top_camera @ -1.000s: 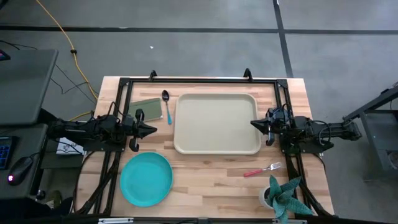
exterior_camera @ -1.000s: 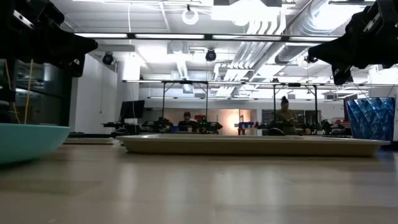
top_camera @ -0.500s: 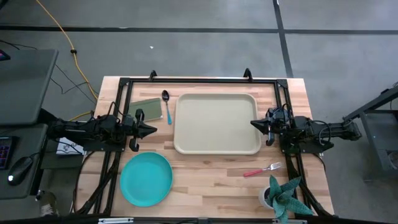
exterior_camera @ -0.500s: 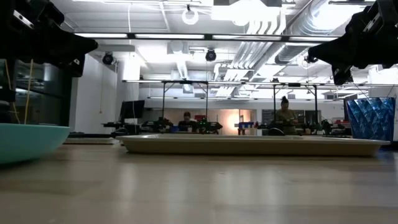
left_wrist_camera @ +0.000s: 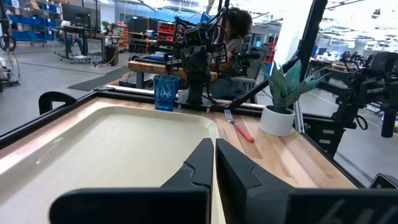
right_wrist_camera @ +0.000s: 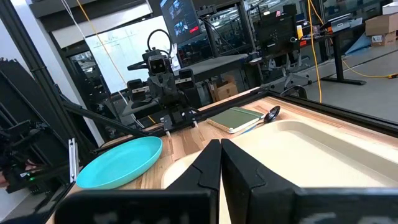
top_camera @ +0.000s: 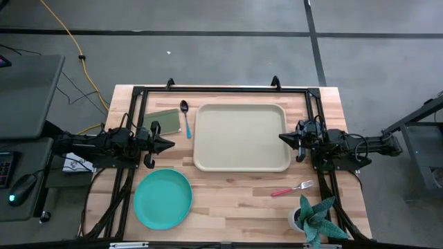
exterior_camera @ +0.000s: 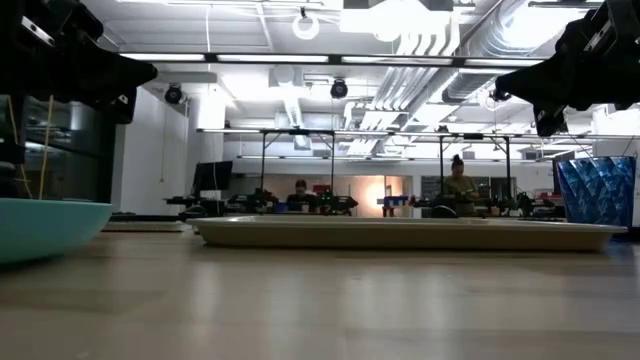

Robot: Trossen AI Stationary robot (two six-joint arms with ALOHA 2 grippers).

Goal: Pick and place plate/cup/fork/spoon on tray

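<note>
Overhead layout: tray (top_camera: 241,137) is lying mid-table, w/ nothing on it. L gripper (top_camera: 168,144) is hanging just off the tray's left edge, fingers pressed together, tips pointing toward the tray; it is holding nothing. R gripper (top_camera: 282,137) is hanging at the tray's right edge, fingers likewise closed on nothing, tips pointing toward the tray.

Task items: plate (top_camera: 162,199) is sitting on the table at the near-left, apart from the tray's near-left corner. Spoon (top_camera: 185,116) is lying just left of the tray's far-left corner, bowl pointing away, touching or just beside the olive-green rectangle (top_camera: 164,120). Fork (top_camera: 291,188) is lying near the tray's near-right corner, tines toward the right edge of the table, beside the potted plant (top_camera: 313,216). Cup (left_wrist_camera: 165,92) is showing in the left wrist view, standing upright beyond the tray's right rim, close to the R arm; in the overhead view that arm is hiding it.

Low view: people are showing far off in the room behind the table.
</note>
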